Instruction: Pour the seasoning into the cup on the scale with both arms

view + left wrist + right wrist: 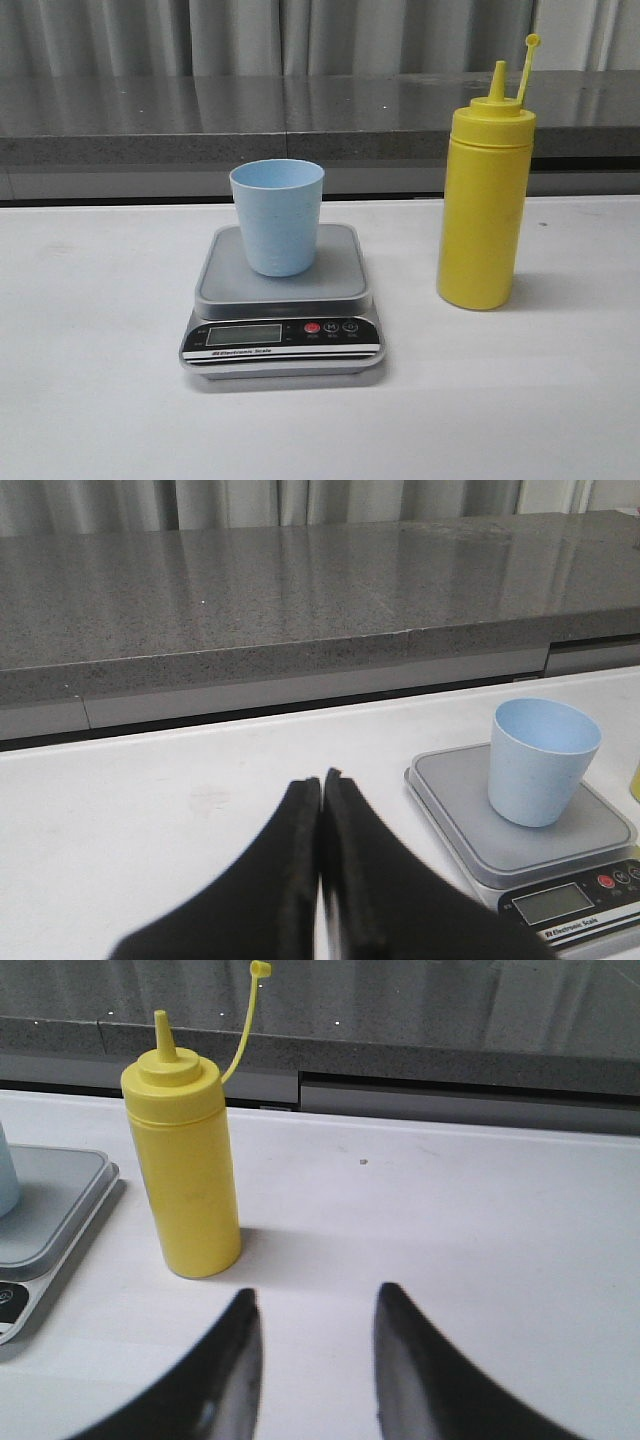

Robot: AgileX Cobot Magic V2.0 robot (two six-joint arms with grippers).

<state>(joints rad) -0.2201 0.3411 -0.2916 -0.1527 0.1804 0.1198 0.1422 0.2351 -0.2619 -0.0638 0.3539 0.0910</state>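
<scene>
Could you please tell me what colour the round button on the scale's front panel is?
Red button, clearest in the front view.

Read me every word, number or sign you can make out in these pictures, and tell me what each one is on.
"Electronic Scale": small print on the black front panel of the scale, under the display.
"M": on a round button right of the red button.
LCD display: no digits readable.
Cup and yellow bottle: no text visible.

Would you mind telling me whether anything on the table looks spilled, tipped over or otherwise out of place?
Nothing stands out. The cup stands upright on the scale, the seasoning bottle stands upright on the table beside it with its cap off the nozzle, and no spill is visible.
</scene>
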